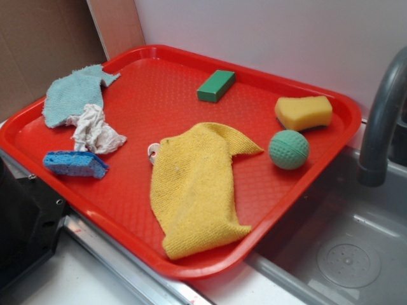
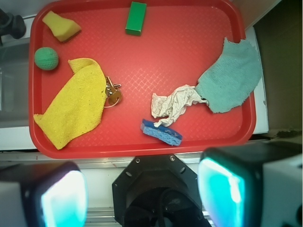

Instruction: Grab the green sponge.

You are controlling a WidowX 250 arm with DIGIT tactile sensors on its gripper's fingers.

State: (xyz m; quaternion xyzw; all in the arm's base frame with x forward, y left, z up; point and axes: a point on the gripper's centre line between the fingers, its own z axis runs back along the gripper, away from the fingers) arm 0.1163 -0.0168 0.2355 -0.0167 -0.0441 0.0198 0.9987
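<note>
The green sponge (image 1: 216,85) is a small rectangular block lying at the far side of the red tray (image 1: 76,210). In the wrist view it sits at the top (image 2: 136,18), far from my gripper (image 2: 142,194). The gripper hangs high above the robot base, beyond the tray's near edge (image 2: 142,150), with its two cyan-padded fingers (image 2: 64,198) spread wide apart and nothing between them. The gripper does not show in the exterior view.
On the tray lie a yellow cloth (image 1: 194,187), a yellow sponge (image 1: 304,112), a green ball (image 1: 289,149), a blue sponge (image 1: 75,164), a white crumpled rag (image 1: 94,130), a teal cloth (image 1: 73,94) and a small metal piece (image 2: 112,93). A grey faucet (image 1: 381,121) and sink (image 1: 346,254) stand to the right.
</note>
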